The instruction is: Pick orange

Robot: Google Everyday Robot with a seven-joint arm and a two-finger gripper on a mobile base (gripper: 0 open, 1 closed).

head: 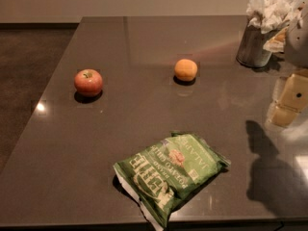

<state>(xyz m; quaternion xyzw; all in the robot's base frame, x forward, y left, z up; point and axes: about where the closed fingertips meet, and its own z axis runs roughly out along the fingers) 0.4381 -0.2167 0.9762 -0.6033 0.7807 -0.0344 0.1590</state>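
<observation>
Orange [186, 70]: sits alone on the dark glossy bench [144, 124], upright on its own shadow, nothing touching it. From your end effector [288, 102] it lies well off to the left in the view and a little farther back. Open bench surface runs between the two.

End effector: at the right edge of the view, cream-coloured parts partly cut off by the frame, well above the bench. It holds nothing that you can see. It is fully open.

Red apple [88, 82]: farther left again, beyond the orange as counted from the end effector, well apart from both. Stem dimple faces up.

Green chip bag [171, 177]: lying flat and crumpled, left of the end effector and nearer the front edge of the bench. It is well clear of the orange and the apple. The print on it reads upside down from here.

Metal cup [254, 47]: behind the end effector, toward the back right of the bench, stuffed with crumpled white napkins [272, 8].

A dark shadow [264, 167] falls on the bench just in front of the end effector, to the right of the chip bag.
</observation>
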